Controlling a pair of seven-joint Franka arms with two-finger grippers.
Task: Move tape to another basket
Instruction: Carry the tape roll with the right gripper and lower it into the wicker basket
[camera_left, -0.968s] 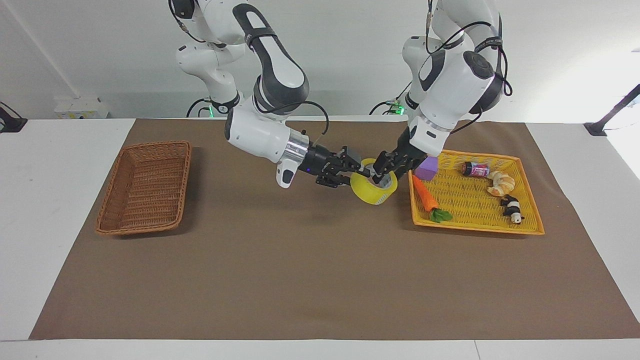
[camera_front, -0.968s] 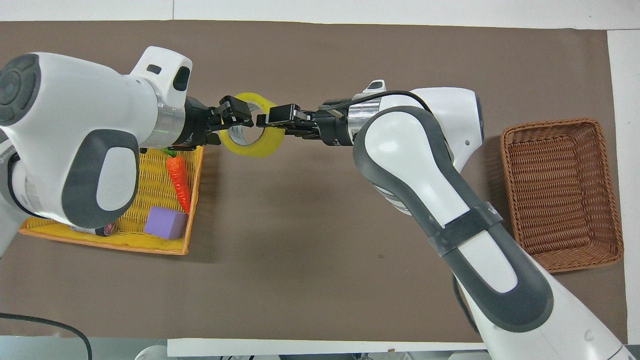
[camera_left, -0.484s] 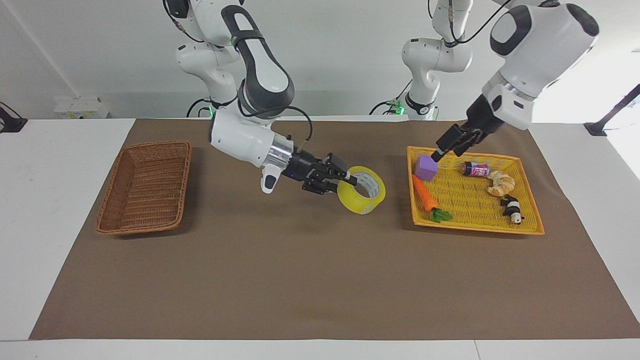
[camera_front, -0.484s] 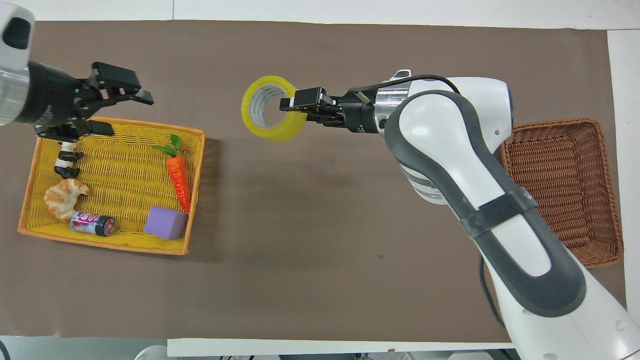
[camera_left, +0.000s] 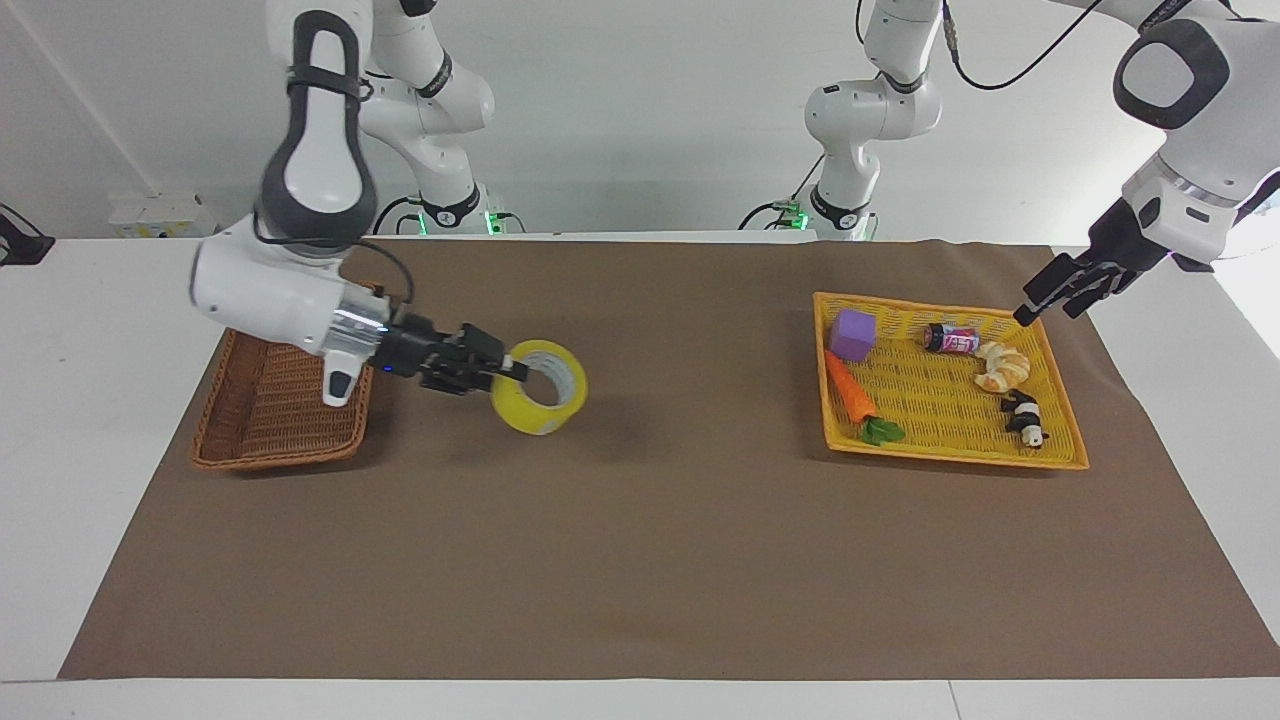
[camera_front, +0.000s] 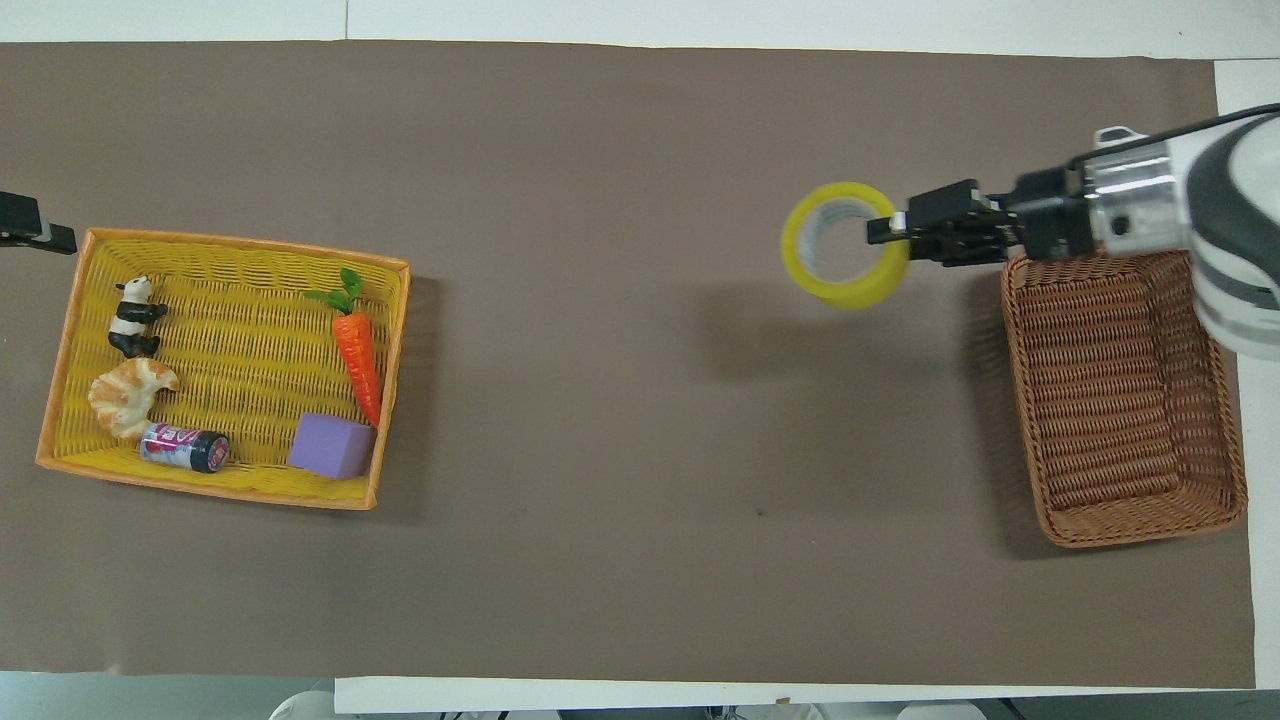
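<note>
The tape (camera_left: 541, 389), a yellow roll with a grey-white core, hangs in the air over the brown mat, just beside the brown wicker basket (camera_left: 272, 461) toward the table's middle. My right gripper (camera_left: 507, 370) is shut on the roll's wall, one finger inside the core. In the overhead view the tape (camera_front: 846, 246) and right gripper (camera_front: 888, 231) sit beside the far corner of the basket (camera_front: 1140, 529), which is empty. My left gripper (camera_left: 1046, 301) is open and empty, up over the outer edge of the yellow tray; only its tip (camera_front: 34, 226) shows from overhead.
The flat yellow-orange tray (camera_left: 950, 458) at the left arm's end holds a carrot (camera_left: 851, 392), purple block (camera_left: 853, 334), small can (camera_left: 953, 339), croissant (camera_left: 1002, 366) and panda figure (camera_left: 1025, 417). A brown mat covers the table.
My right gripper has carried the tape from the table's middle to beside the brown basket. My left gripper has let go of the tape and drawn back past the yellow tray's outer edge.
</note>
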